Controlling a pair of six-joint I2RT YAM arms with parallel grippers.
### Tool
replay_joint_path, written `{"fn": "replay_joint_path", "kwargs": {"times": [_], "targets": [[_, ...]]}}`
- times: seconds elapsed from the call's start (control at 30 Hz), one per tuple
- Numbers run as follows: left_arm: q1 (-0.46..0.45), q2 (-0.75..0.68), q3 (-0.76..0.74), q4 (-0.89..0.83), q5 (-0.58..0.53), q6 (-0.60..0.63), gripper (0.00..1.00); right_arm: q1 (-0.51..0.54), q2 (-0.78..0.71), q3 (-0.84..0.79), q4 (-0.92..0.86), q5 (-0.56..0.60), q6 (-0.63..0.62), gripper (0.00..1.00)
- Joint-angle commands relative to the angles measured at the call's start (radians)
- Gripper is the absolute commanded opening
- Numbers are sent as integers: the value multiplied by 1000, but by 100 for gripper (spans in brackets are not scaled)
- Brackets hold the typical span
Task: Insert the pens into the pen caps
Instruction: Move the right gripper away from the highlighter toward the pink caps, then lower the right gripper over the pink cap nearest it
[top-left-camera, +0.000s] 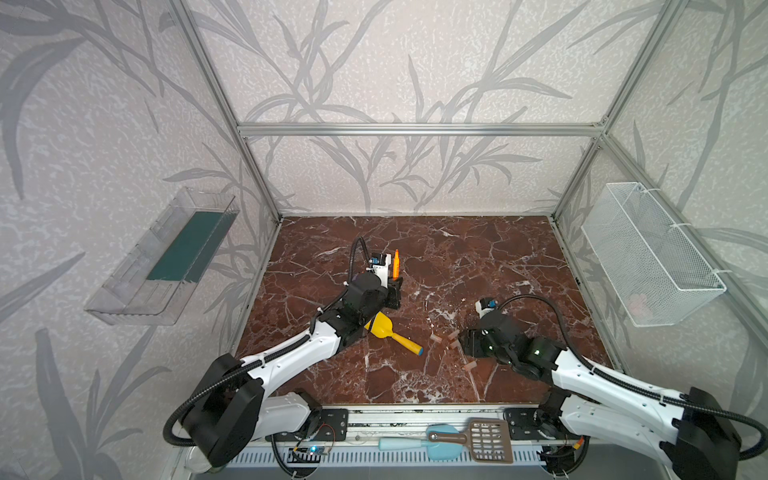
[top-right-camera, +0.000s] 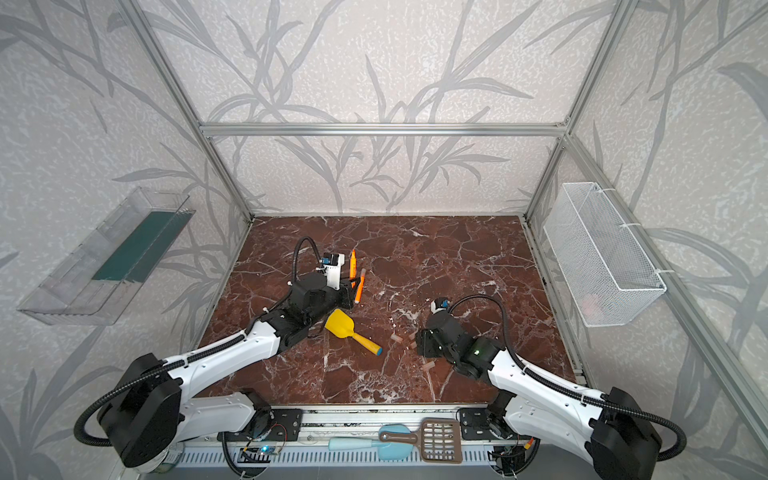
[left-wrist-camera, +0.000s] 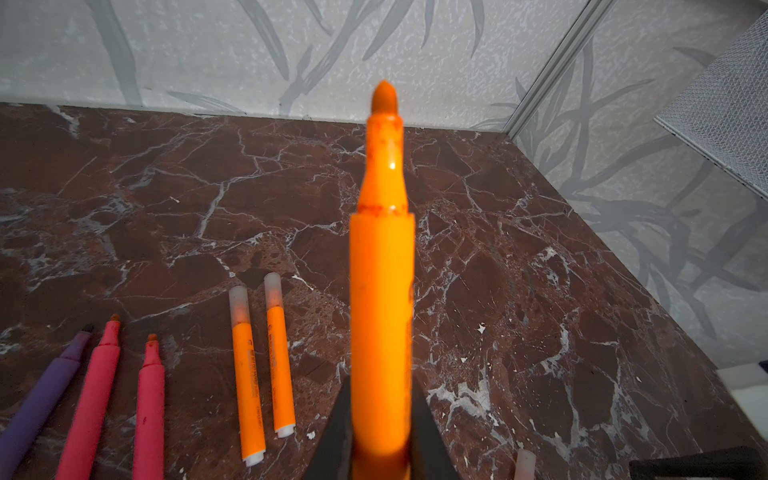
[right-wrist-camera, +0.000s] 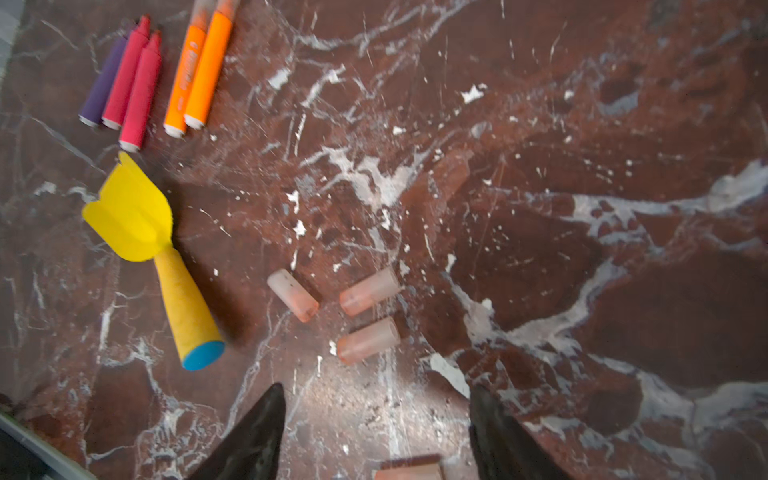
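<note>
My left gripper is shut on an uncapped orange pen, its bare tip pointing away from the wrist; in both top views it stands upright above the table. Two orange pens with pen caps on them lie beside it. A purple pen and two pink pens lie uncapped in a row. My right gripper is open just above the marble, close to several loose pen caps. One more cap lies between its fingers at the frame edge.
A yellow toy shovel with a blue-ended handle lies between the arms. Another loose cap lies nearer the front edge. A white wire basket hangs on the right wall, a clear tray on the left wall.
</note>
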Motion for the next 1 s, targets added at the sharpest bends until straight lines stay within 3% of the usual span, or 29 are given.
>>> {"fn": "replay_joint_path", "kwargs": {"times": [0.0,0.43,0.63,0.97], "targets": [[-3,-23,-8,-3,-27,-1,0,13,18,-6,-9,32,27,69],[-3,-9,-1,-10,-37,15,0,60,151,12,25,35,58,61],[-4,-5,1,-9,-35,15,0,122,77,-12,-56,103,115,61],[-3,-7,2,-11,-26,12,0,254,-95,-124,-101,97,259,60]]}}
